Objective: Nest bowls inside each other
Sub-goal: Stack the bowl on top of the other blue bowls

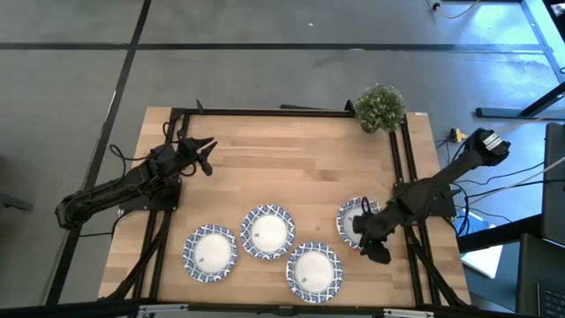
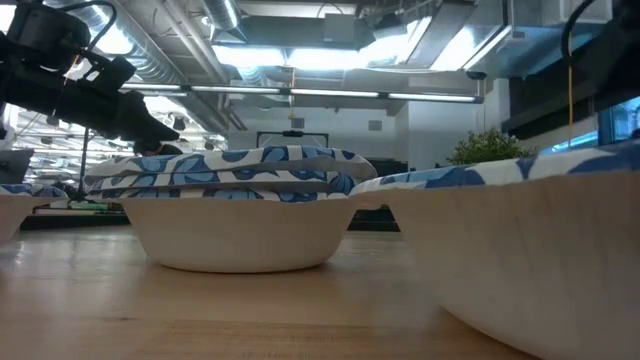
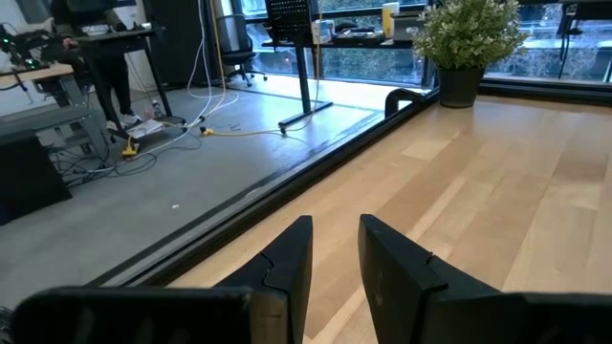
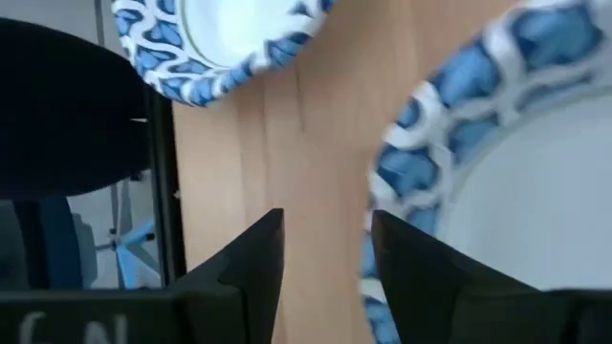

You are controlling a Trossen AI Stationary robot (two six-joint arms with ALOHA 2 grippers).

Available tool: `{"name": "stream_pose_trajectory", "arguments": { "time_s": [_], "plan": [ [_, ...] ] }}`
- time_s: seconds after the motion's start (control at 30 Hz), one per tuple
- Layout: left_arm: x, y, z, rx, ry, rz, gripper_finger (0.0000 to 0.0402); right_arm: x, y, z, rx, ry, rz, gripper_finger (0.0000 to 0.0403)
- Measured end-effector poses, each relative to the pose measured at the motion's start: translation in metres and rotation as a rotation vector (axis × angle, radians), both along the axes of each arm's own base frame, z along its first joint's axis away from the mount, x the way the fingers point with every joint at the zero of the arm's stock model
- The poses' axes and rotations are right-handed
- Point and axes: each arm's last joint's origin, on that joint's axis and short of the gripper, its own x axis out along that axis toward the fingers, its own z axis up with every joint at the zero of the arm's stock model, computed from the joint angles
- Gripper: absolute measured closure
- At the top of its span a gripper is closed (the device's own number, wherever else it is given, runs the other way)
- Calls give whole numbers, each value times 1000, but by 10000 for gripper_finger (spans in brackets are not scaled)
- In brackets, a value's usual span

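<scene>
Four blue-and-white rimmed bowls show on the wooden table in the high view: one (image 1: 210,253), one (image 1: 267,231), one (image 1: 313,271) and the rightmost bowl (image 1: 350,215). In the low view the middle bowl (image 2: 240,225) shows three rims, one above the other. My right gripper (image 1: 369,243) (image 4: 325,225) is open, low over the near edge of the rightmost bowl (image 4: 497,172); bare table shows between its fingers. My left gripper (image 1: 210,155) (image 3: 335,229) waits open at the far left, above bare wood. My right gripper comes slanting down from the table's right side. One finger (image 4: 411,272) stands in front of the bowl's patterned rim (image 4: 392,182), the other over bare wood outside the bowl. I cannot tell whether the finger touches the rim.
A small green potted plant (image 1: 380,107) stands at the table's far right corner. Black frame rails (image 1: 408,177) run along the far and right edges. The far half of the table (image 1: 291,159) is bare wood. Another bowl (image 4: 220,43) lies just ahead of my right gripper.
</scene>
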Motion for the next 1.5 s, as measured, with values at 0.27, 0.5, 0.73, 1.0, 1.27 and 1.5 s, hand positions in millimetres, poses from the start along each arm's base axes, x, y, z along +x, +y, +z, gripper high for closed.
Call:
{"name": "stream_pose_trajectory", "arguments": {
  "time_s": [0.27, 0.5, 0.73, 1.0, 1.27, 1.5],
  "plan": [
    [0, 0, 0, 0, 1, 0, 319, 15, 16, -5, -94, 52, 30, 246],
    [0, 0, 0, -1, 1, 0, 319, 19, 18, -3, -79, 1, 38, 246],
    [0, 0, 0, 0, 1, 0, 319, 17, 14, 10, -161, 13, -16, 246],
    [0, 0, 0, 0, 1, 0, 319, 13, 11, 9, -211, 73, -19, 246],
    [0, 0, 0, 0, 1, 0, 319, 10, 7, 7, -263, 103, -31, 246],
    [0, 0, 0, 0, 0, 0, 319, 10, 7, 7, -261, 103, -33, 246]
  ]
}}
